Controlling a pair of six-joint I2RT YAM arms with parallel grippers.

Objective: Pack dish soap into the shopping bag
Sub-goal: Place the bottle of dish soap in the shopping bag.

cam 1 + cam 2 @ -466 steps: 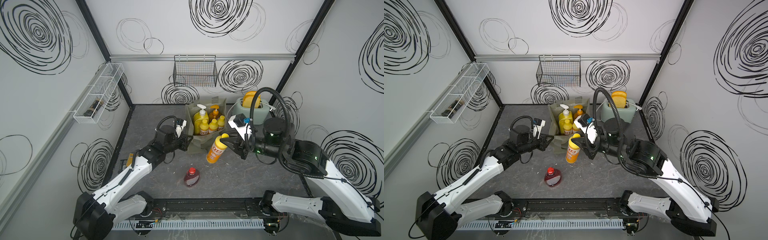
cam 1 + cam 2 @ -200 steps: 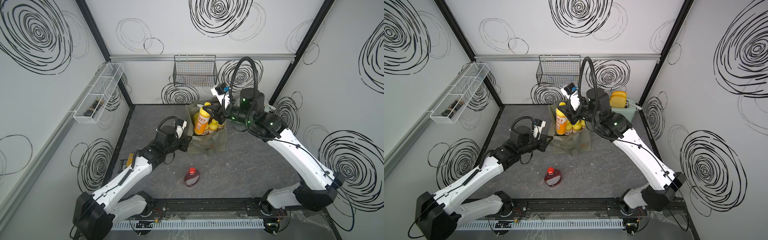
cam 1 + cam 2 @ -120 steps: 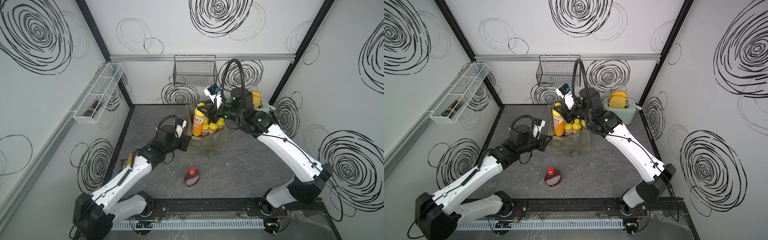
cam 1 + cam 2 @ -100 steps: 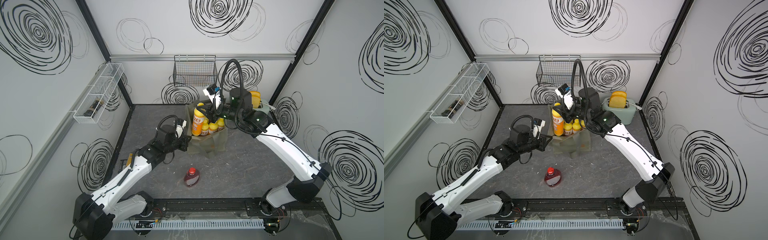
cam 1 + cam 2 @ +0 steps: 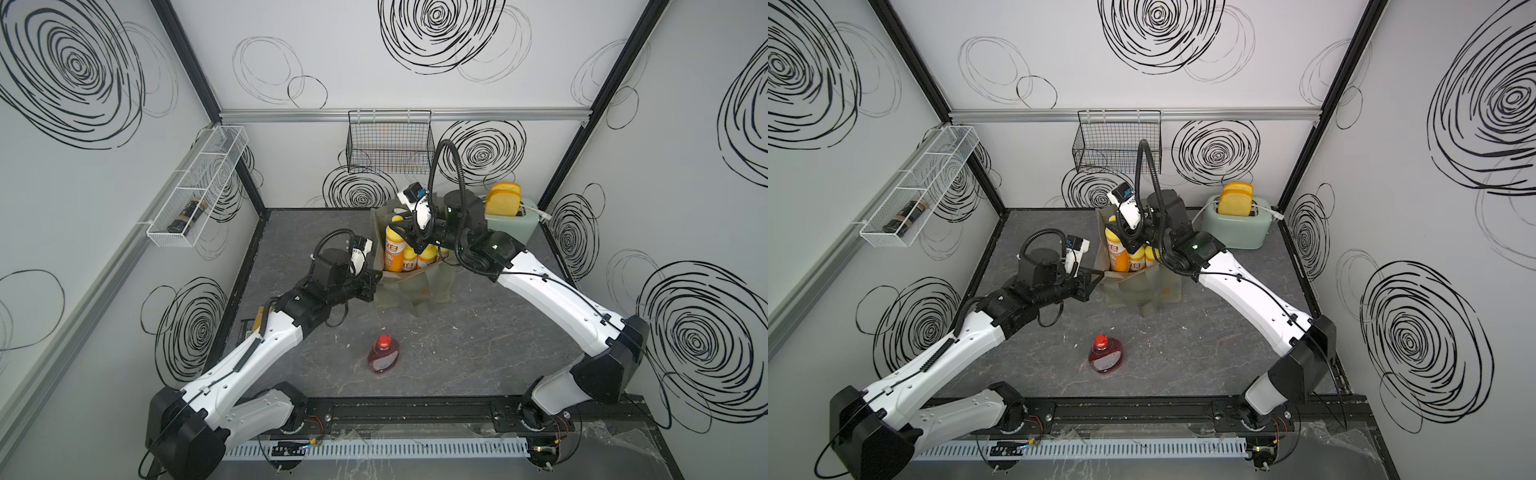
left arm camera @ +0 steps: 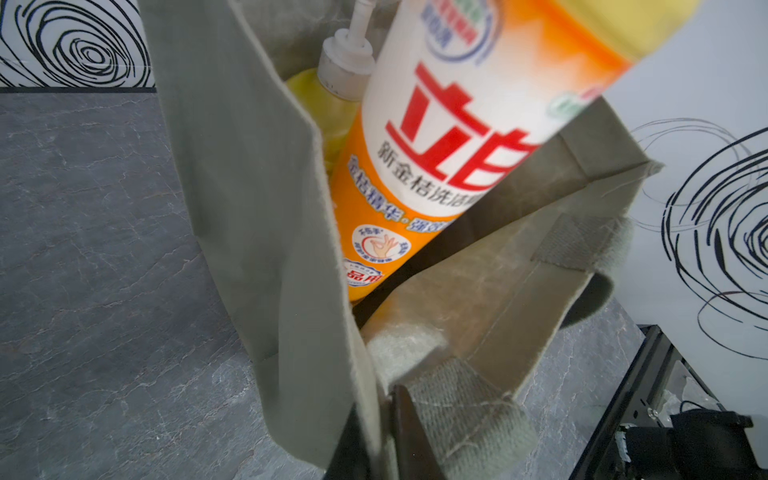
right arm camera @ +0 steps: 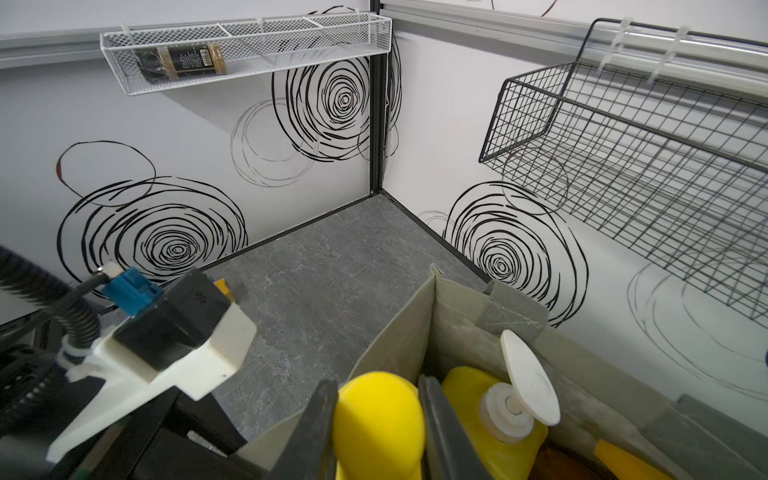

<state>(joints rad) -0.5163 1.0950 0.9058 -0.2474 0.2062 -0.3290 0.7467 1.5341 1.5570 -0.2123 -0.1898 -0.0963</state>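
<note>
1. Far left, a white mesh shelf [image 5: 195, 183] hangs on the wall, and a dark jar [image 5: 184, 212] lies in its end compartment.
2. My left end effector [image 6: 376, 419] is clenched on the shopping bag [image 5: 415, 286]. In the left wrist view the thin fabric wall runs between its dark fingers [image 6: 405, 419].
3. The squat red bottle [image 5: 383, 355], translucent with a red cap, sits on the grey marbled bench [image 5: 478, 332] in front of the bag and well apart from it.
4. The bag is a boxy grey-green tote of matte, creased fabric with flat woven strap handles [image 6: 577, 245]. It stands open-mouthed near the back wall, below the black wire basket [image 5: 388, 149].
5. The small orange bottle [image 5: 394, 249] is a glossy plastic cylinder. It has a white label with red characters, an orange lower half and a rounded yellow cap [image 7: 378, 411]. It leans partway into the bag's mouth on the left side, its base below the rim. I cannot tell whether the base touches the bottom.
6. My right end effector [image 7: 376, 384] grasps that bottle at the top, one dark finger on each side of the cap.
7. Just beside it inside the bag are the big yellow bottle [image 7: 498, 419] with its white pump, and more yellow-capped bottles [image 5: 417, 259] packed close together.
8. Far right, a smooth pale-green toaster [image 5: 513, 226] holds two yellow slices [image 5: 503, 199] upright.
</note>
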